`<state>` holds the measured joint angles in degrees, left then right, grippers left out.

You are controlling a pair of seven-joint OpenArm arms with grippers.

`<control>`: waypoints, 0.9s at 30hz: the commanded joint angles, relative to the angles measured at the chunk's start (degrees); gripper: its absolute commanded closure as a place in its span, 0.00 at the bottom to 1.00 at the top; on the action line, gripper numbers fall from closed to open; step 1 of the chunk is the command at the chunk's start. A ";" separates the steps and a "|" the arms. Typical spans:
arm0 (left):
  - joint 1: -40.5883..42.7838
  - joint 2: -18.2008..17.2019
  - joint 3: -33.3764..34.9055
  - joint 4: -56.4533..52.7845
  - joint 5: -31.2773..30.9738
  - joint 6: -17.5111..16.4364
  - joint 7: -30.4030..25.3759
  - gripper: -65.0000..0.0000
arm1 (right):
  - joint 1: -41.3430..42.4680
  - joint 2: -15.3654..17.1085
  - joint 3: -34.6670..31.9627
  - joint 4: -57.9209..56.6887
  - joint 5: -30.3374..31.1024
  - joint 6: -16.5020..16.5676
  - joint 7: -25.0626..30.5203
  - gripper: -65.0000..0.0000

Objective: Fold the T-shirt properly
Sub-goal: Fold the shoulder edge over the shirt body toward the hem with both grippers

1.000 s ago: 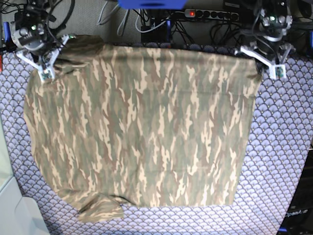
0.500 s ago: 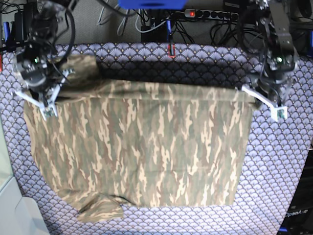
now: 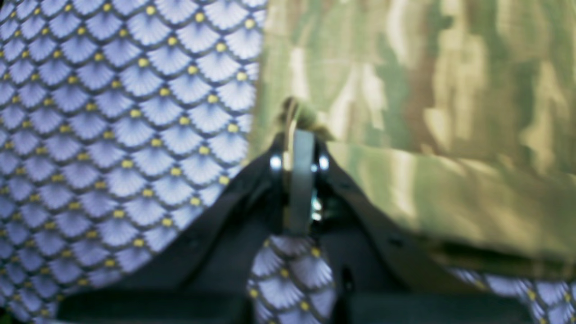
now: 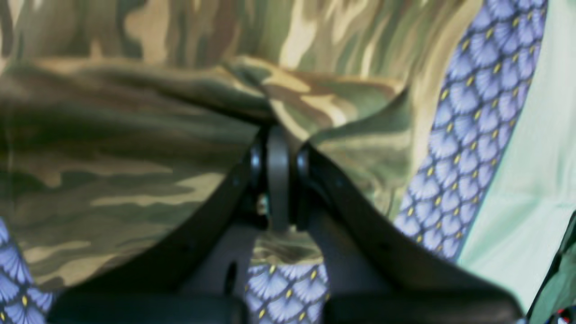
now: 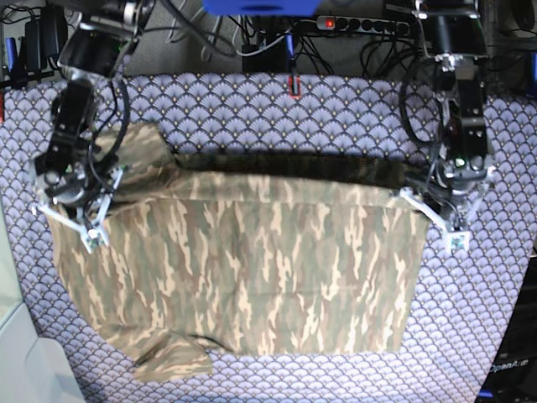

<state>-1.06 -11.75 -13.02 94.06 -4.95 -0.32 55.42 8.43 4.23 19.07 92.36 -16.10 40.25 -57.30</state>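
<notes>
The camouflage T-shirt lies spread on the table, with its far edge lifted and carried over the rest as a fold. In the base view my left gripper is at the shirt's right corner, and my right gripper is at its left shoulder beside a bunched sleeve. The left wrist view shows the left gripper shut on a pinch of T-shirt corner. Seen from the right wrist, the right gripper is shut on gathered T-shirt cloth. A sleeve sticks out at the front left.
A purple-grey fan-scale cloth covers the table under the shirt. Cables and a power strip run along the back edge. A pale surface borders the table at the left, and a dark object sits at the front right corner.
Both grippers have come toward the front, still shut on the shirt's far edge. That edge has left the back of the table and now folds over the shirt's middle.
</notes>
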 commanded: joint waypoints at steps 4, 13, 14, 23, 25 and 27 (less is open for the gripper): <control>-2.41 -1.04 -0.30 -0.57 0.51 0.10 -1.31 0.99 | 4.89 2.41 0.05 -1.68 -0.47 -0.25 0.73 1.00; -7.42 -1.04 -0.04 -4.43 0.60 0.10 -1.31 0.99 | 9.38 3.38 -0.74 -8.53 -0.47 -0.25 2.75 1.00; -8.21 -1.04 -0.13 -5.40 0.60 0.10 -1.31 0.99 | 9.90 3.38 -1.53 -9.41 -0.47 -0.25 3.36 1.00; -11.38 -0.87 0.14 -9.62 0.60 0.10 -2.19 0.99 | 13.60 3.38 -4.08 -13.54 -0.47 -0.25 5.12 1.00; -11.29 -0.87 0.14 -9.71 0.60 0.10 -3.33 0.99 | 13.95 3.38 -5.05 -13.54 -0.47 -0.25 5.47 1.00; -11.03 -0.87 0.22 -9.80 0.60 0.10 -4.21 0.99 | 13.95 3.38 -5.31 -13.54 -0.47 -0.25 5.56 1.00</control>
<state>-11.07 -12.08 -12.67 83.50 -4.89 -0.43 52.38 20.64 6.92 13.65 77.89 -16.32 40.25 -52.62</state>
